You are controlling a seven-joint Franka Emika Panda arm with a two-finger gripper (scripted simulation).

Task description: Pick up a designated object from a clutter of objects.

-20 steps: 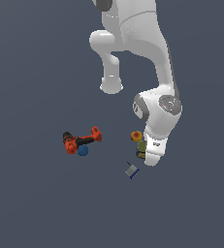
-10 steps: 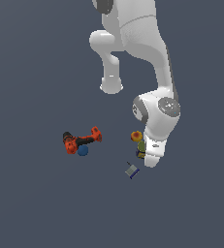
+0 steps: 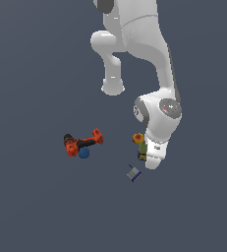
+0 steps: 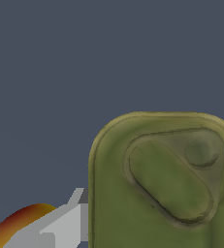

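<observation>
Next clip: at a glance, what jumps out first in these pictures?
The big white arm dominates the exterior view, bent down so its end effector sits right over the olive-yellow box, next to the red-yellow round thing. In the wrist view that box's olive-green top fills much of the picture. The orange-red and black power drill and blue ball lie apart towards the exterior view's left.

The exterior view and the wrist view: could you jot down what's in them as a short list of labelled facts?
arm: white, bent down over the items
gripper: beside the olive-topped box; open or shut unclear
olive-topped box: partly hidden behind the arm
red-yellow round thing: next to the box
grey-blue block: lies apart
drill: orange-red and black
blue ball: against the drill
</observation>
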